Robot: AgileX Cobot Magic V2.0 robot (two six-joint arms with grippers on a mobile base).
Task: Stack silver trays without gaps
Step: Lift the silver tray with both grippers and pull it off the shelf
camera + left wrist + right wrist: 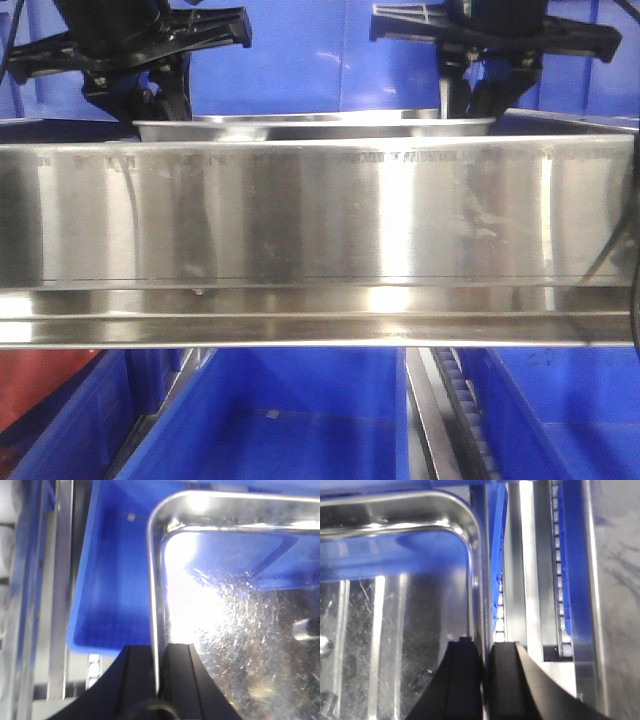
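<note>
Blue bin (110,595) below the tools, we seem mid-carry, left tool (159,680) and right tool (484,680) clamped on silver tray (235,630) rims; next, seat it flush.

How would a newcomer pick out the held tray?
Find the long mirror-like steel rail spanning the front view. Just above it shows the silver tray, its side rims pinched by the left pincer and right pincer. Unlike the blue bins around, it is shiny metal with rounded corners.
</note>
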